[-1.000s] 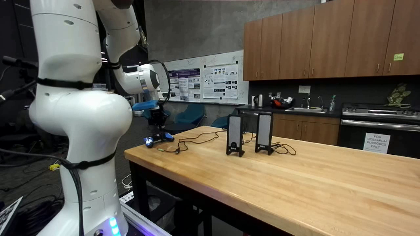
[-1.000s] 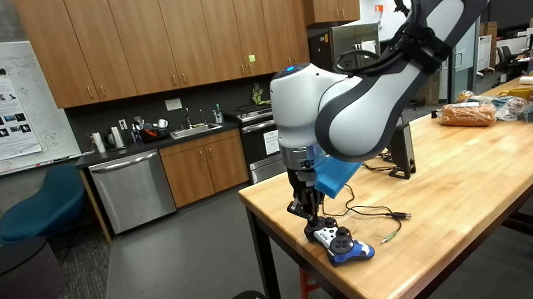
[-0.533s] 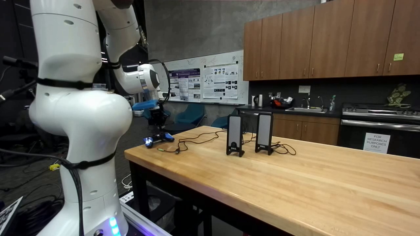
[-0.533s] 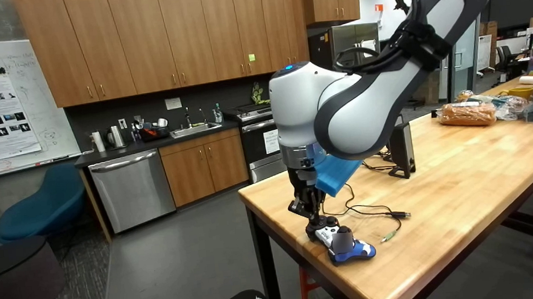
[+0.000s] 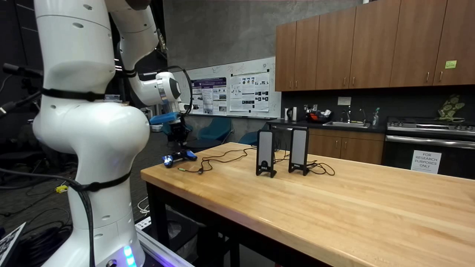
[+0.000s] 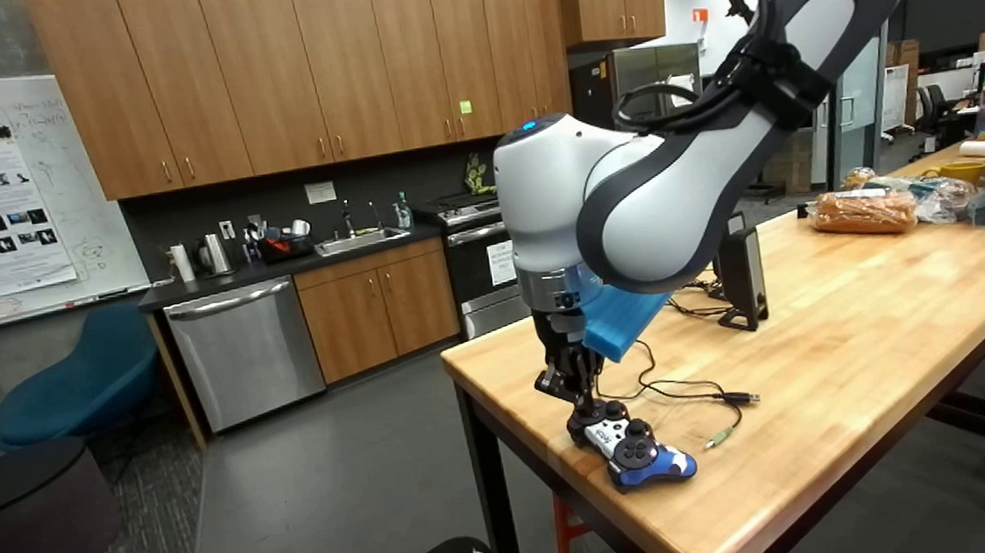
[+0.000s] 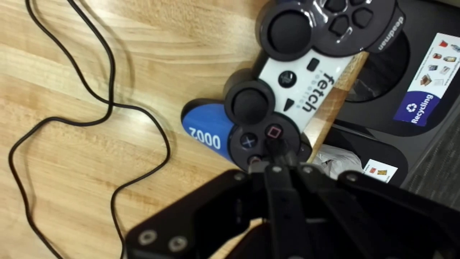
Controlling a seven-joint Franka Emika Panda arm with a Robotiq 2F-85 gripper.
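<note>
Blue and white, the game controller (image 7: pixel 302 84) is seen with one end below the gripper (image 7: pixel 279 149), whose fingers (image 7: pixel 290 158) are pressed together over the face buttons (image 7: pixel 248 140); actual contact cannot be judged. Beside the gripper, a black cable (image 7: pixel 111 103) is spread over the table (image 6: pixel 817 374).

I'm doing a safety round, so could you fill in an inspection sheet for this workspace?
Surface: pale wooden table, glossy in places.
Work item: game controller, face up, close to the table edge.
Clutter: two upright speakers; plastic-wrapped package farther along the table.
Gripper: looks closed, tips at the controller's buttons; contact hard to judge.
Cables: black cable curving beside the controller, apart from it; loose green plug.
Surroundings: recycling bin past the table edge; sink and stove in the background.
</note>
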